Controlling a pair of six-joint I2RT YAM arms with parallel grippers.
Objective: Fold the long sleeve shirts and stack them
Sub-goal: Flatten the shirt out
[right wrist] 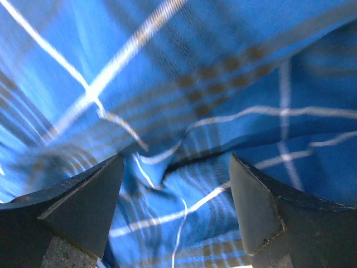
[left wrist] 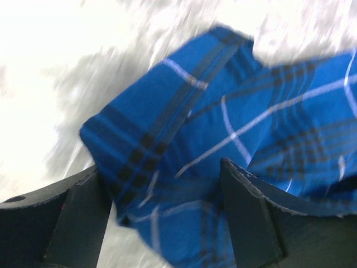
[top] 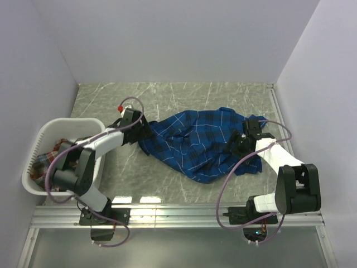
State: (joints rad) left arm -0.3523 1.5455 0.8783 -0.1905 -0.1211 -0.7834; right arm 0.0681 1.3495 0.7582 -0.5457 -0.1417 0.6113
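Barely begun: I saw the blue plaid shirt (top: 195, 142) crumpled, nothing stacked.
Left gripper (left wrist: 162, 184) and right gripper (right wrist: 175, 167) were spread, pinching nothing; red plaid shirt (top: 56, 149) lay in the laundry basket (top: 78, 121).

This looks like a robot test cell in a lab, not a home. Plain white walls (top: 167, 39) close a grey marble-pattern table (top: 184, 97) on three sides. Two robot arms (top: 298, 187) are bolted to a metal rail (top: 184, 215), with loose cables (top: 222, 190). Only a blue shirt, a red shirt and a white basket (top: 72, 121) are household things.
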